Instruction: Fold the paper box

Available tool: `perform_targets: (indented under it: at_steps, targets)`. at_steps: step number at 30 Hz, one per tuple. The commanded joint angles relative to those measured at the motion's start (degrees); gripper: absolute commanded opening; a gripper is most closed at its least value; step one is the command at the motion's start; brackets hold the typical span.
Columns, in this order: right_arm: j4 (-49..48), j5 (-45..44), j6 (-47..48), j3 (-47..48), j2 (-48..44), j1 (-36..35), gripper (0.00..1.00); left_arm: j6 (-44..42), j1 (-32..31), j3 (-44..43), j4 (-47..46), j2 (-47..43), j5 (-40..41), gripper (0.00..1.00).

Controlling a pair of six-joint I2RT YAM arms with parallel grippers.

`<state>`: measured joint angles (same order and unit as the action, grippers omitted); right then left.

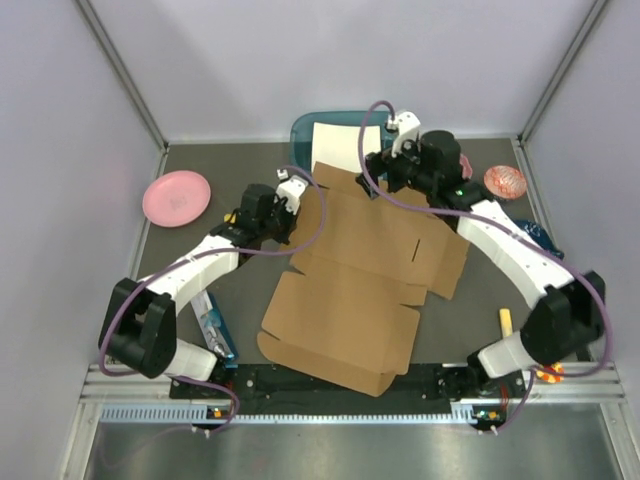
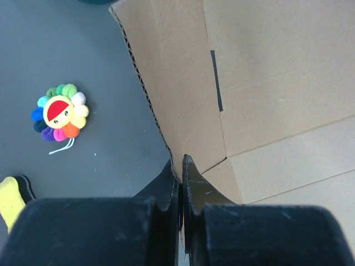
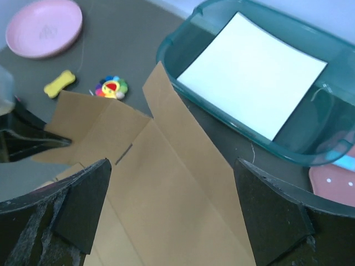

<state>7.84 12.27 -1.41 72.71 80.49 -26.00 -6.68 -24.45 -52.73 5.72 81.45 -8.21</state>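
The paper box [image 1: 345, 290] is a flat brown cardboard die-cut lying unfolded in the middle of the table, also seen in the left wrist view [image 2: 266, 83] and the right wrist view [image 3: 166, 183]. My left gripper [image 1: 297, 210] is at its far left flap, and the jaws [image 2: 178, 162] are shut on the flap's corrugated edge. My right gripper [image 1: 385, 175] hovers over the far end of the cardboard. It [image 3: 175, 188] stands wide open, with the fingers [image 3: 83, 205] on either side of a crease and nothing between them.
A teal bin [image 1: 303, 130] holding a white sheet stands just behind the cardboard. A pink plate [image 1: 177, 197] lies at the far left. A flower toy [image 2: 59, 112] and a yellow bone toy [image 3: 59, 83] lie left of the flap. A pink-red item [image 1: 505, 181] sits at the far right.
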Motion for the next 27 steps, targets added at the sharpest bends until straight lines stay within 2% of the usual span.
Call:
perform_targets:
  at_steps: [1, 8, 17, 22, 27]
  targets:
    - [1.7, 7.8, 7.6, 5.7, 7.6, 1.6, 0.93, -4.8, -1.0, -1.5, 0.8, -2.2, 4.3, 0.00]
    - [-2.8, 7.5, 6.2, 7.5, 14.7, 2.7, 0.91, -6.1, -3.4, 0.2, -0.2, -3.2, 7.6, 0.00]
    - [0.3, 13.0, 4.6, 13.9, 22.6, 2.4, 0.87, -4.7, -5.6, -0.6, 2.5, -1.9, 14.4, 0.00]
    - [2.7, 14.6, 2.6, 16.1, 25.7, 2.2, 0.73, -1.8, -5.7, -2.2, 5.0, -0.7, 14.2, 0.00]
    - [4.2, 14.6, 2.9, 16.5, 27.1, 1.3, 0.70, 0.3, -5.7, -2.8, 6.1, -0.7, 13.5, 0.00]
